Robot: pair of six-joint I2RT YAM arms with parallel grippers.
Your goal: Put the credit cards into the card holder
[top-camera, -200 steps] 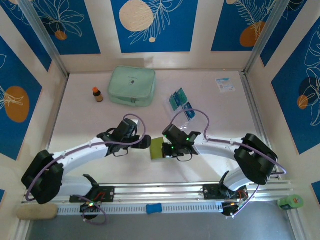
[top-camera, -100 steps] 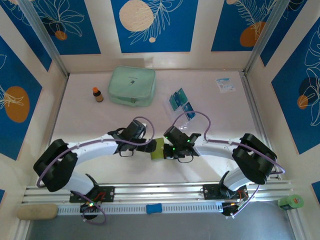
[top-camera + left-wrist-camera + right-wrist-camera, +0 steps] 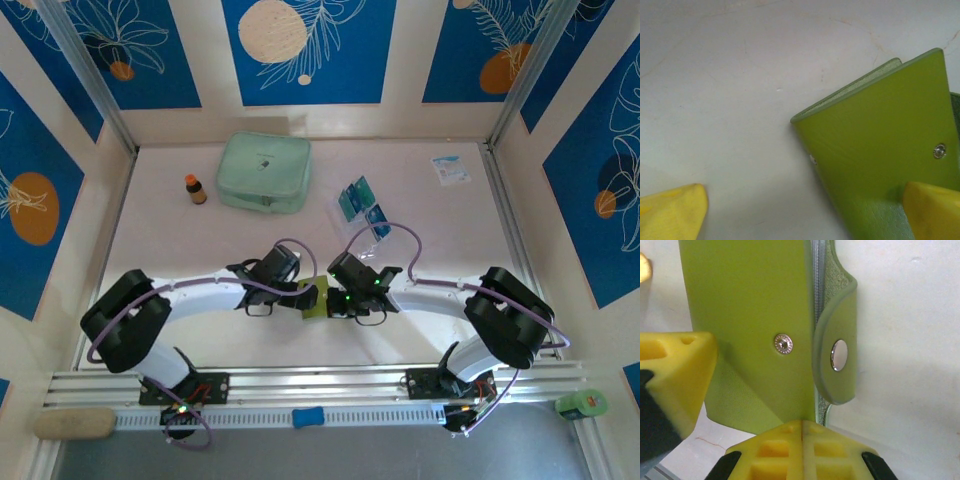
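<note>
While your right pincer clamps shut on the edge of the card holder and your left pincer, wide open and empty, straddles its corner, a skewed close could wrench the holder free or fold it shut, the credit cards lying well beyond both.

The square olive-green folding card holder pinched at the right gripper jaws looks like smooth leather or leatherette with a soft satin sheen. The edge of its tab, just above those jaws, shows a rougher, pebbled lining. Its round snap button and the stud beside it are polished, shiny metal. The jaws themselves are matt yellow moulded plastic with hollow pockets. Under the left gripper jaws, the pale tabletop is smooth and faintly veined, with a dull gloss.
</note>
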